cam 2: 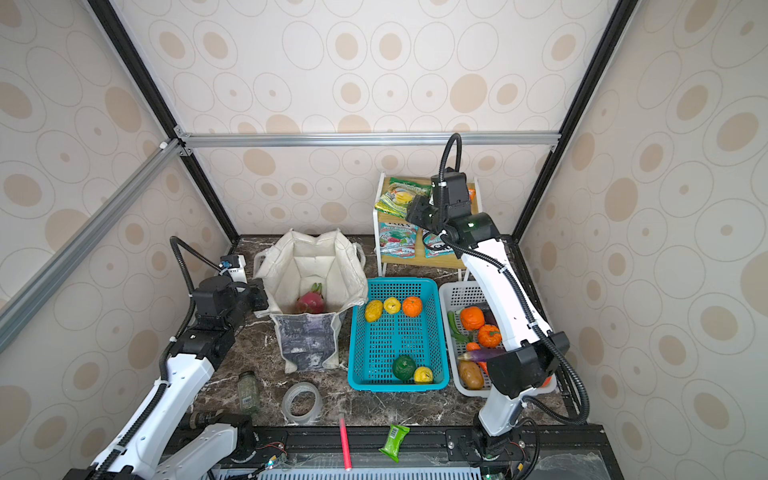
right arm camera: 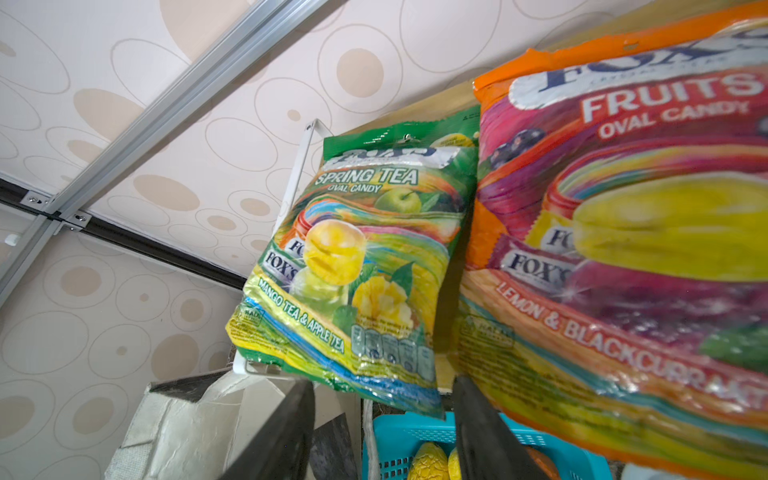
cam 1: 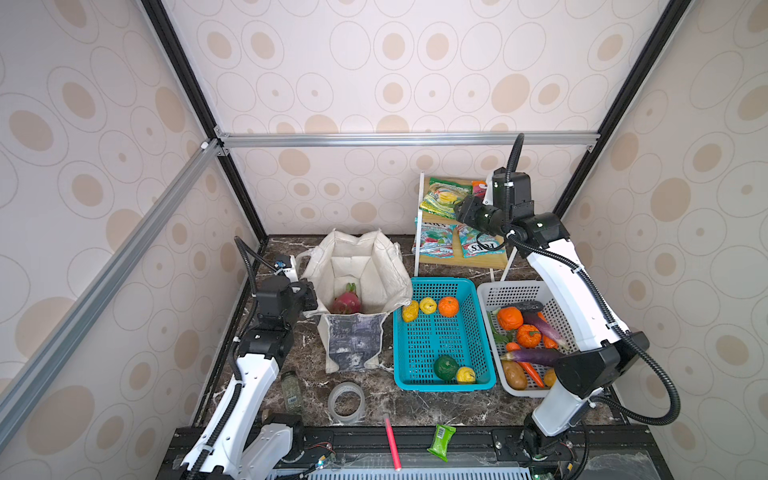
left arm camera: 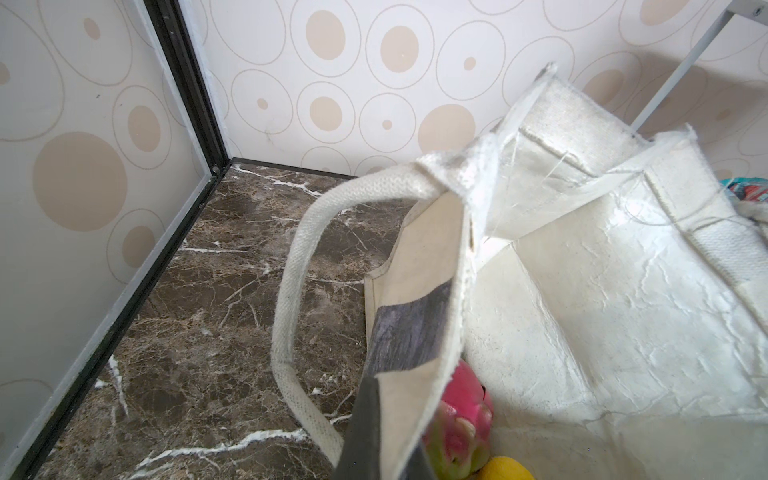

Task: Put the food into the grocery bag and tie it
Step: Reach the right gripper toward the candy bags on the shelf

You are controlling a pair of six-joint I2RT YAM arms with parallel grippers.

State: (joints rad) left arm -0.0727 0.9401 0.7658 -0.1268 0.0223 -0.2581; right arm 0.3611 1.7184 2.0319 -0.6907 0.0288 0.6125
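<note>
- Our left claw [cam 1: 309, 294] is clenched on the rim of the grocery bag [cam 1: 376, 266], we judge to hold its mouth wide; the dragon fruit [cam 1: 346, 303] lies just inside.
- Our right claw [right arm camera: 382, 386], jaws apart, has the lower edge of the green packet [right arm camera: 357, 257] just ahead, overhanging the shelf [cam 1: 486, 261] for easy pinching.

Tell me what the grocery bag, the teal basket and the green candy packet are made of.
Grocery bag: matte woven off-white canvas, weave visible on the handle; crinkled lining looks coated. Teal basket: likely rigid moulded plastic, even hole grid, slight sheen. Green candy packet: glossy printed plastic film, with glare and wrinkles.
</note>
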